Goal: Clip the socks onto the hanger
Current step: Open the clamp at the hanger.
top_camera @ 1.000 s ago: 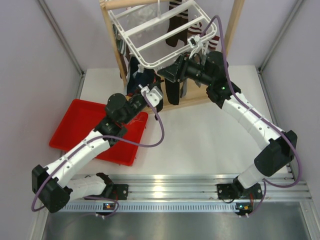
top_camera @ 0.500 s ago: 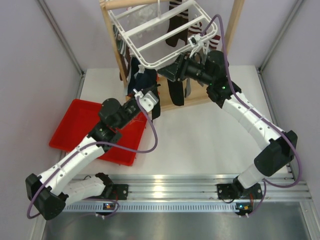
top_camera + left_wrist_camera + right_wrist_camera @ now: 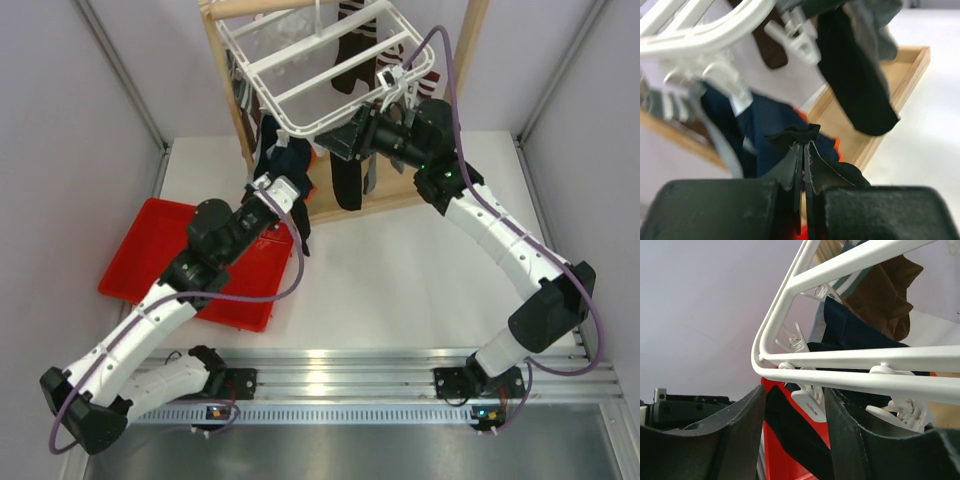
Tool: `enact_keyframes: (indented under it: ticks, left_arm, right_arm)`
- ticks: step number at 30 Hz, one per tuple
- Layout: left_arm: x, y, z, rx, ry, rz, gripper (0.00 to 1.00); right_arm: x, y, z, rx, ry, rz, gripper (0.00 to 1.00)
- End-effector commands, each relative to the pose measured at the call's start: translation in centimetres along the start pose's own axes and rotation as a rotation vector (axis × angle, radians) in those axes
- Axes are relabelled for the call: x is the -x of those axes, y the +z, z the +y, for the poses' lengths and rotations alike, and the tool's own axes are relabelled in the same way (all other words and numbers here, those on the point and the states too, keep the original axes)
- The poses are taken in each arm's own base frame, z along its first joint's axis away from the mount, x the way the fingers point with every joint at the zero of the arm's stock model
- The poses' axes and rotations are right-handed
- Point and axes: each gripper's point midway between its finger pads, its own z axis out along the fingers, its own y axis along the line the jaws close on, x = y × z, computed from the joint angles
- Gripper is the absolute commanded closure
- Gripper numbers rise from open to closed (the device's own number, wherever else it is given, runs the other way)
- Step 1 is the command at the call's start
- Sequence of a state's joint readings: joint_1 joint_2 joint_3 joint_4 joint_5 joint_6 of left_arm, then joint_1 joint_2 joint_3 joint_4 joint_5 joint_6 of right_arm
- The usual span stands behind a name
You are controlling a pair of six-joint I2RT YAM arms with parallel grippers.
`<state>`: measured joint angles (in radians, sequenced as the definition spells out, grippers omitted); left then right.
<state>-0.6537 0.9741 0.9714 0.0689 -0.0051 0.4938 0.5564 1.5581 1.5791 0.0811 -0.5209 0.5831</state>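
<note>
left gripper [image 3: 803,150] (pinching black sock [image 3: 795,135]), now farther from hanger [image 3: 715,36]

The hanger [image 3: 840,357] is smooth, glossy white plastic, and so are its clips [image 3: 807,397]. The black sock [image 3: 795,136] is matt knit cloth, linty at its fold. The frame [image 3: 230,95] is pale bare wood. The tray [image 3: 140,262] is shiny red plastic. My right fingers [image 3: 730,440] look matt black and faintly grainy.

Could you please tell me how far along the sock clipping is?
Done: several socks hang from the hanger. In hand: the left claw pinches a black sock; the right claw straddles a clip. Left: clipping that one.
</note>
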Motion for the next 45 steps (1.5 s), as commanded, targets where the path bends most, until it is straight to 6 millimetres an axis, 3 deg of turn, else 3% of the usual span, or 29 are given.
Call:
enact_keyframes:
  ticks: [1, 6, 10, 15, 17, 19, 20, 21, 23, 25, 26, 27, 30, 35, 40, 45]
  left_arm:
    - [-0.3, -4.5, 2.8, 0.103, -0.051, 0.1, 1.0]
    - [-4.5, -7.6, 3.3, 0.132, 0.036, 0.27, 1.0]
    - [-9.2, -8.4, 1.9, 0.112, 0.045, 0.381, 0.99]
    - [-12.4, -7.7, 1.8, 0.123, -0.066, 0.444, 0.82]
    - [-9.7, -6.2, 2.1, 0.094, -0.169, 0.336, 0.58]
    - [-5.5, -4.8, 2.7, 0.045, -0.229, 0.19, 0.48]
    - [-3.4, -4.2, 1.6, -0.04, -0.267, 0.115, 0.46]
    - [-1.0, -3.2, 2.1, -0.059, -0.268, 0.044, 0.45]
    - [1.0, -2.1, 1.0, -0.165, -0.298, -0.022, 0.45]
    - [3.7, -1.4, 1.2, -0.198, -0.297, -0.109, 0.44]
    - [3.6, -0.8, 0.6, -0.229, -0.323, -0.106, 0.43]
    - [5.7, -0.4, 1.3, -0.22, -0.3, -0.183, 0.43]
    - [6.6, 1.4, 1.9, -0.192, -0.328, -0.21, 0.42]
    - [5.4, 4.5, 2.8, -0.143, -0.398, -0.179, 0.43]
    - [5.2, 5.8, 3.0, -0.133, -0.419, -0.19, 0.42]
    - [5.3, 5.9, 3.1, -0.117, -0.455, -0.209, 0.42]
  right_arm:
    - [2.5, -0.2, 2.6, 0.061, -0.065, -0.056, 0.51]
    - [2.0, 0.1, 2.4, 0.073, -0.049, -0.039, 0.52]
    - [1.6, 0.6, 2.3, 0.086, -0.042, -0.024, 0.57]
    - [1.7, 0.9, 2.1, 0.085, -0.06, -0.02, 0.67]
    - [1.7, 1.1, 2.0, 0.085, -0.058, -0.014, 0.68]
    - [1.6, 1.1, 1.9, 0.084, -0.057, -0.01, 0.69]
    - [1.7, 1.2, 1.9, 0.083, -0.057, -0.011, 0.7]
    - [1.8, 1.2, 1.9, 0.085, -0.058, -0.011, 0.71]
    - [1.9, 1.3, 2.0, 0.085, -0.056, -0.012, 0.73]
    - [1.9, 1.4, 2.0, 0.085, -0.055, -0.012, 0.75]
    - [2.0, 1.3, 2.0, 0.087, -0.056, -0.014, 0.75]
    - [2.0, 1.4, 1.9, 0.084, -0.056, -0.013, 0.76]
    - [2.2, 1.4, 1.9, 0.082, -0.057, -0.015, 0.77]
    - [2.2, 1.5, 1.6, 0.078, -0.05, -0.014, 0.78]
    - [2.3, 1.7, 1.7, 0.084, -0.043, -0.018, 0.8]
    - [2.3, 1.9, 1.6, 0.089, -0.029, -0.015, 0.8]
